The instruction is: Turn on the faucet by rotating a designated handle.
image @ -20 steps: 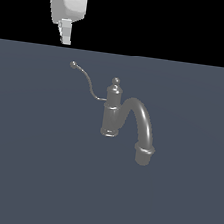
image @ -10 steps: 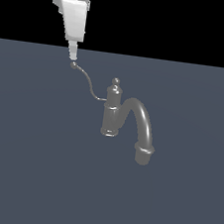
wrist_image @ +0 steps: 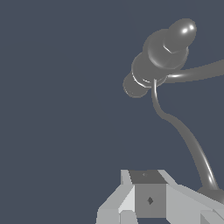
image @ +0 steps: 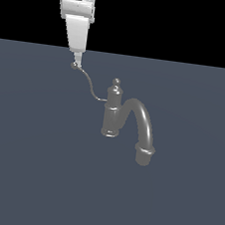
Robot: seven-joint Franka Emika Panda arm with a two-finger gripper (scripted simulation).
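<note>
The faucet stands on the dark desk, a bit toward the exterior view's right of the middle. It is grey and shiny, with a round knob on top and a thick bent spout that curves down to the exterior view's right. The handle is a thin, bendy-looking wire that goes from the post up toward the exterior view's left and ends in a little ball.

I think the handle is hard metal, smooth and slippery, and so thin that it would be tricky to pinch. The best spot to push looks like the ball end, far from the post, because it should swing easiest from there.

The gripper hangs right above that ball, its tip touching it or just beside it. I cannot tell if the fingers are wide or narrow.

I see no words or labels anywhere.
</note>
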